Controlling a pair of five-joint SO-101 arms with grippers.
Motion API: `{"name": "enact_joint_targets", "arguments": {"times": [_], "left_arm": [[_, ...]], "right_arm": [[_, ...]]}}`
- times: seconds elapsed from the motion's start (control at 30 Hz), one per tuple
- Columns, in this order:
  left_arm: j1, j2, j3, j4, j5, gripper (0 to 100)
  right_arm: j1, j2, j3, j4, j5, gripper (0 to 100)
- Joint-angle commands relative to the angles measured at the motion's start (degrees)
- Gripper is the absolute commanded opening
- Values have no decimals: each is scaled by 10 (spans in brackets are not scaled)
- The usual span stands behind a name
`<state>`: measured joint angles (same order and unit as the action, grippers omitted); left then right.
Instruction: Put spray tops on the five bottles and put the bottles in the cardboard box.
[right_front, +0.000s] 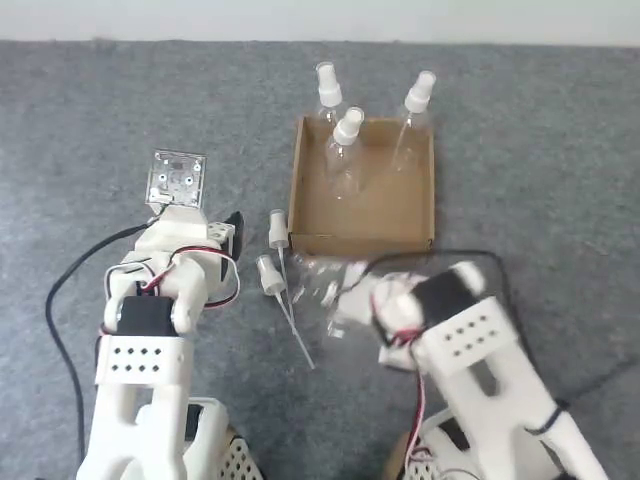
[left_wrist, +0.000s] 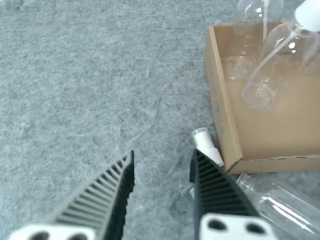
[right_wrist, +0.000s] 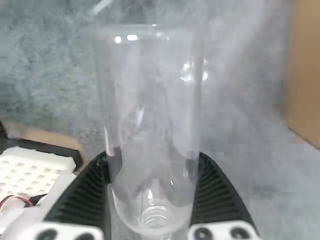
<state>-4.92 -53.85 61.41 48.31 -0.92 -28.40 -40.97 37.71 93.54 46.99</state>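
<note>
Left gripper (left_wrist: 162, 156) spread apart near spray top (left_wrist: 206, 143); right gripper (right_wrist: 153, 162) clamped on clear bottle (right_wrist: 150, 90).

Bright and even, lit from above.
Throws only faint, soft shadows along the cardboard box (right_front: 365, 240); glints off the clear bottle (right_wrist: 150, 125) (two small highlights near its far end).

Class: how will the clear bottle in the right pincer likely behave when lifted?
The clear bottle looks empty, so it is probably light. Its smooth round wall may slip or twist in the right pincer. Laid down, it would likely roll.
</note>
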Motion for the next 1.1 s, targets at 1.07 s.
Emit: {"name": "enact_joint_targets", "arguments": {"times": [1.07], "left_arm": [[1, 1, -15, -16, 4, 167]], "right_arm": [[589, 743, -553, -187, -226, 258]]}}
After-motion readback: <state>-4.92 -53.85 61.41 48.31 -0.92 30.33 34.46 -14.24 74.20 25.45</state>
